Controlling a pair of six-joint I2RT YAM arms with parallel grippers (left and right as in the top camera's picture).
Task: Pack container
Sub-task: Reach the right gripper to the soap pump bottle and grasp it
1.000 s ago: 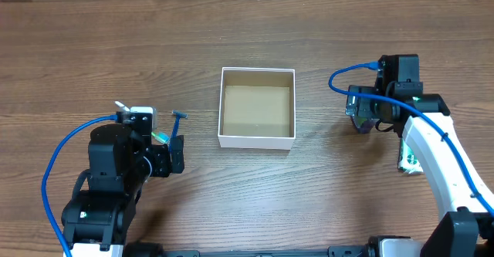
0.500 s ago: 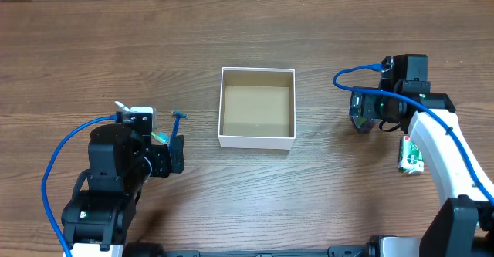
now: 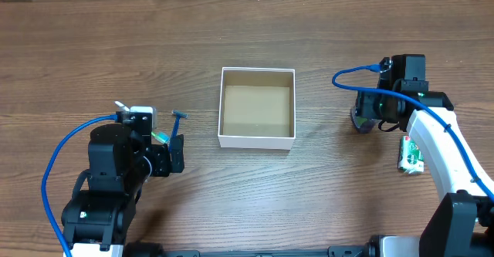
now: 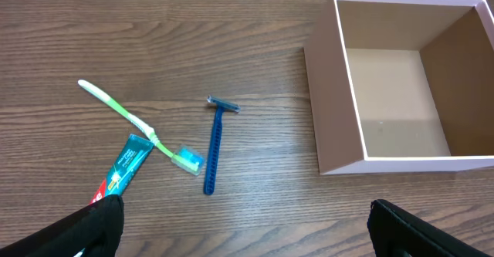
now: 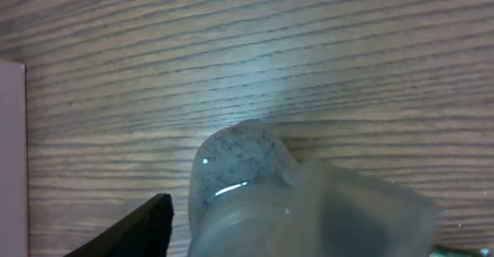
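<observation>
Gaping wide and empty, left fingers point(image 4: 93, 228) frame a razor point(image 4: 213, 145) overhead barely shows; right fingers point(image 5: 131, 230), grip unclear.

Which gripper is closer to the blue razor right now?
Left. The left gripper sits just short of the razor, on the robot's side of it; the right gripper is far off, beyond the container.

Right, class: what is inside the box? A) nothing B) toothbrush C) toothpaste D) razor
A: the box shows only its bare brown floor; the razor, toothbrush and toothpaste lie on the table outside it.
</observation>
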